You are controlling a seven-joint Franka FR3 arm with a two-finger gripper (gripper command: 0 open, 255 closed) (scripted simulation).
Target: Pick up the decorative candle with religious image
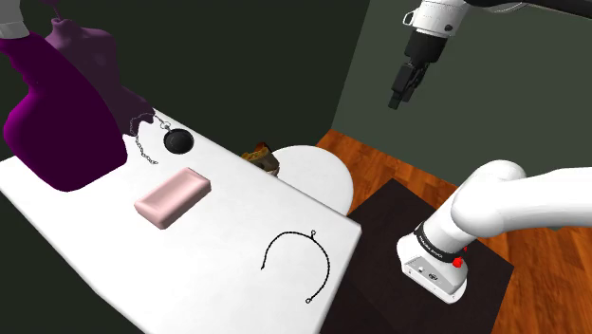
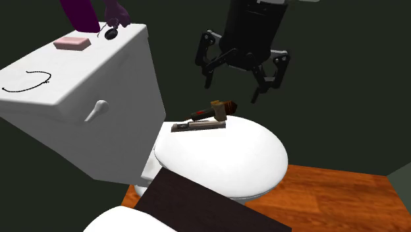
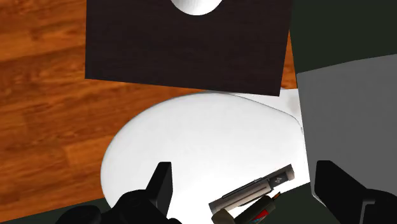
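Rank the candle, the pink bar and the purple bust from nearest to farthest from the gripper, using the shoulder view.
1. Candle, on the toilet lid below the gripper.
2. Pink bar, on the tank lid.
3. Purple bust, at the shoulder view's left.

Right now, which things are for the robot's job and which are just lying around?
For the job: open gripper, candle on the toilet lid.
Lying about: grey bar beside the candle, pink block, purple bust, black pendant, wire loop.
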